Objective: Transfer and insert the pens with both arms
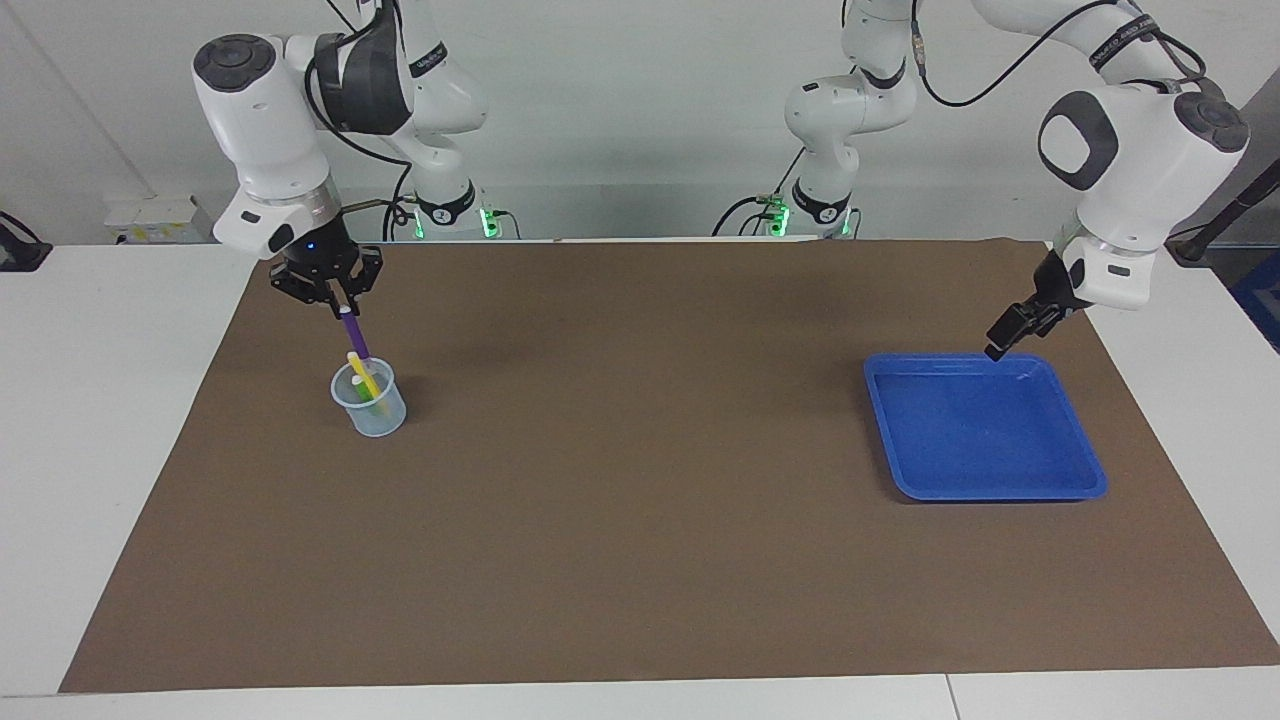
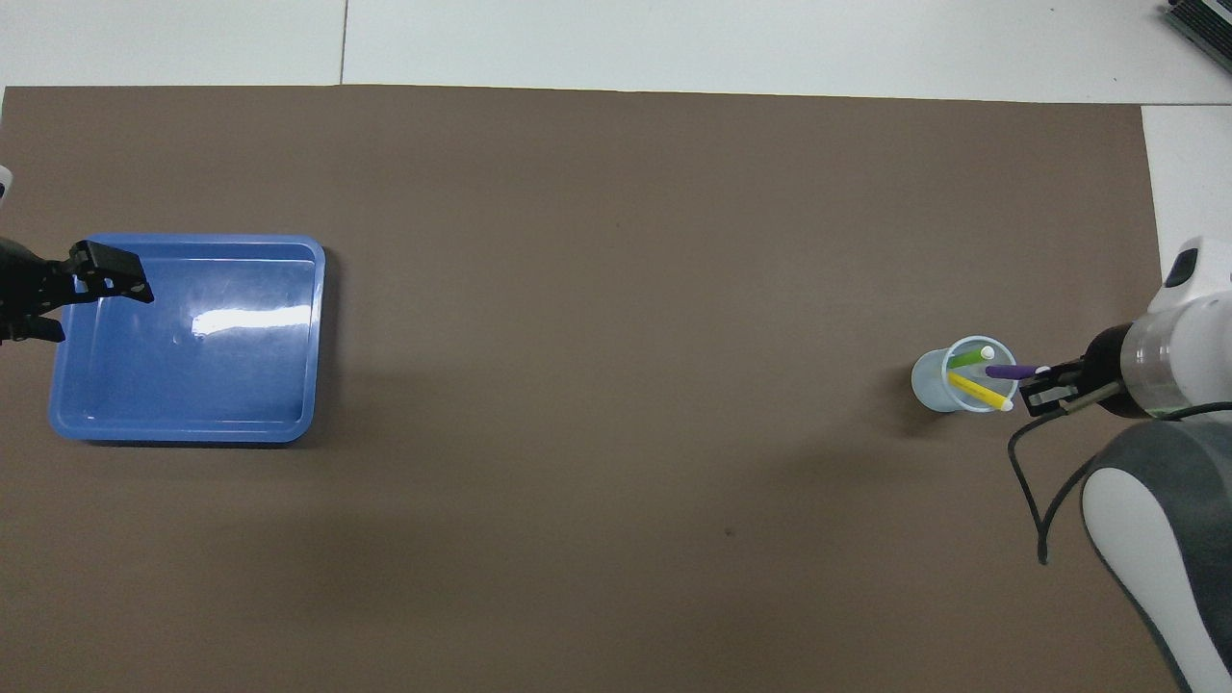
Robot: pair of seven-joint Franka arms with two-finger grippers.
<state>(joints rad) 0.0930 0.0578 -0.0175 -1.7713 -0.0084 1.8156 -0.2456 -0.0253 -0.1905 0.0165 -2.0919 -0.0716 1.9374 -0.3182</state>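
Observation:
My right gripper (image 1: 340, 303) (image 2: 1044, 385) is shut on the upper end of the purple pen (image 1: 353, 335) (image 2: 1009, 371). The pen slants down from it, and its lower end is at the mouth of a clear cup (image 1: 372, 412) (image 2: 932, 385). A yellow pen (image 1: 362, 374) (image 2: 974, 390) and a green pen (image 1: 376, 405) (image 2: 967, 359) lean inside that cup. My left gripper (image 1: 1003, 342) (image 2: 96, 310) hangs open and holds nothing, over the blue tray's (image 1: 985, 493) (image 2: 318, 337) edge nearest the robots.
A brown mat (image 1: 640, 560) covers most of the white table (image 1: 110, 400). The cup stands toward the right arm's end and the tray toward the left arm's end. A black cable (image 2: 1030, 481) loops off the right wrist.

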